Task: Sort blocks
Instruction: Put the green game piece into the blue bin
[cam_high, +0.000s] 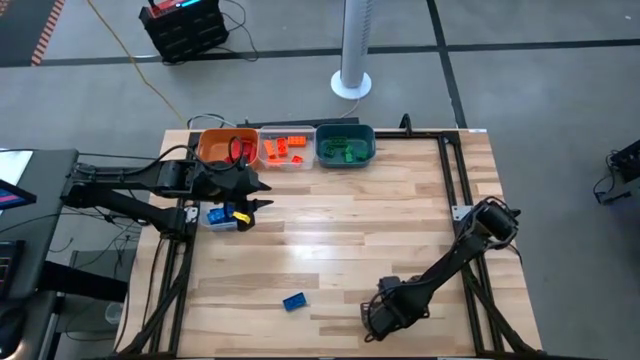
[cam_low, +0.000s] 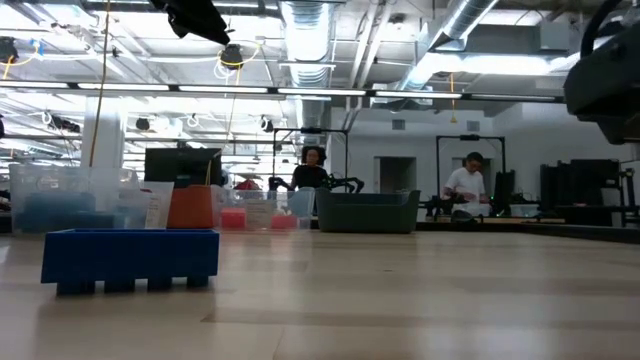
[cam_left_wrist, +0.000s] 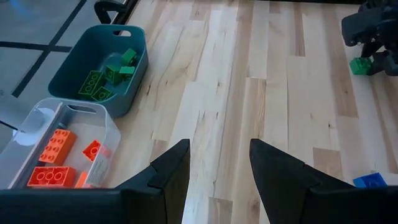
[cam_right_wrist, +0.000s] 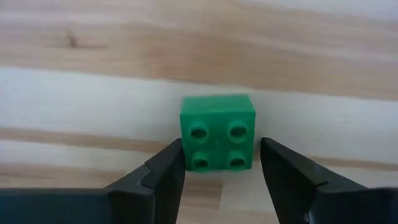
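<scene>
Table (cam_high: 340, 230): the right gripper (cam_right_wrist: 221, 163) is low at the near edge, jaws parted either side of a green block (cam_right_wrist: 217, 132), not yet pinching.
Risk: if one finger lands first, the block could likely skid or twist out.
Left gripper (cam_left_wrist: 217, 165): empty, jaws apart, by the bins.
Teal bin (cam_high: 345, 145): green blocks.
Clear bin (cam_high: 286, 149): orange blocks.
Orange bin (cam_high: 226, 148): something red.
Blue block (cam_high: 294, 301): loose, near the table's front.
</scene>
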